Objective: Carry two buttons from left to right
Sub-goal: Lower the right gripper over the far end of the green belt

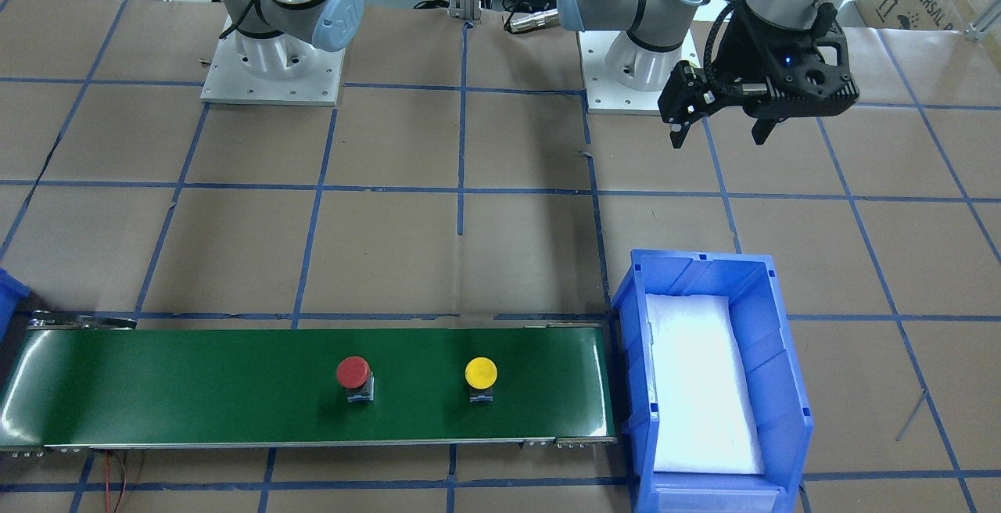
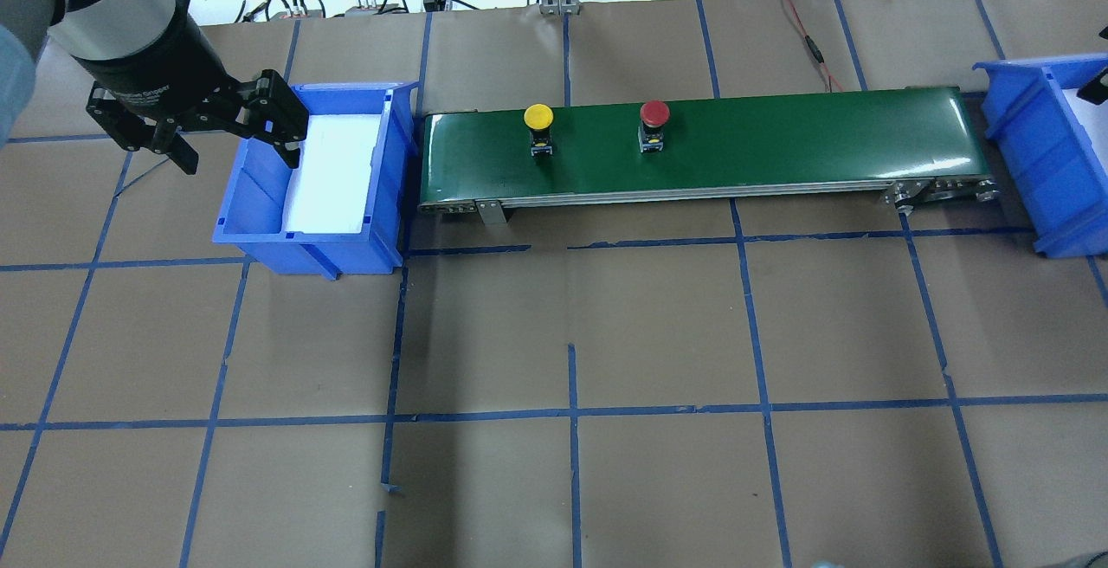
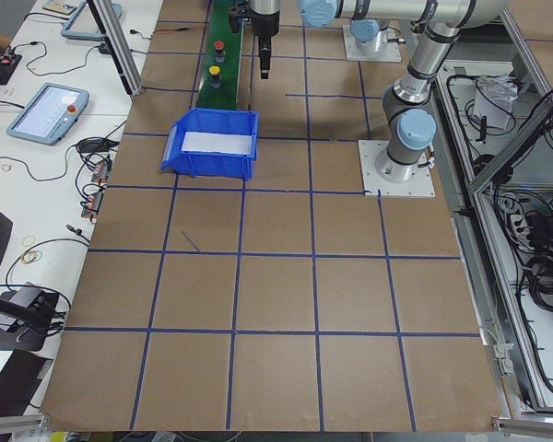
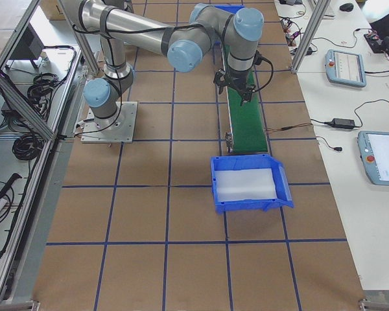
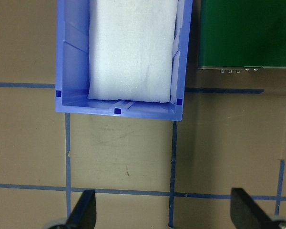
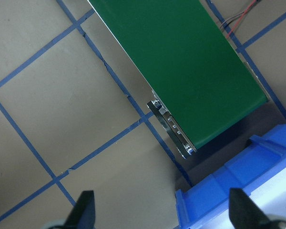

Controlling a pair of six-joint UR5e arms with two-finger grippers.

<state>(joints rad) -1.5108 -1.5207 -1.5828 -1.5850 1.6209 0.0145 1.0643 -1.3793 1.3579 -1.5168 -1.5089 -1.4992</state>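
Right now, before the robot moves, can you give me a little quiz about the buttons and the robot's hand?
1. True or false: the red button and the yellow button both stand on the green belt.
2. Pick one: which button is nearer the blue bin by the left gripper? A) red B) yellow
3. Fill the gap: the left gripper holds nothing, and its fingers are ___ (open or shut).

Key: 1 true. 2 B. 3 open.
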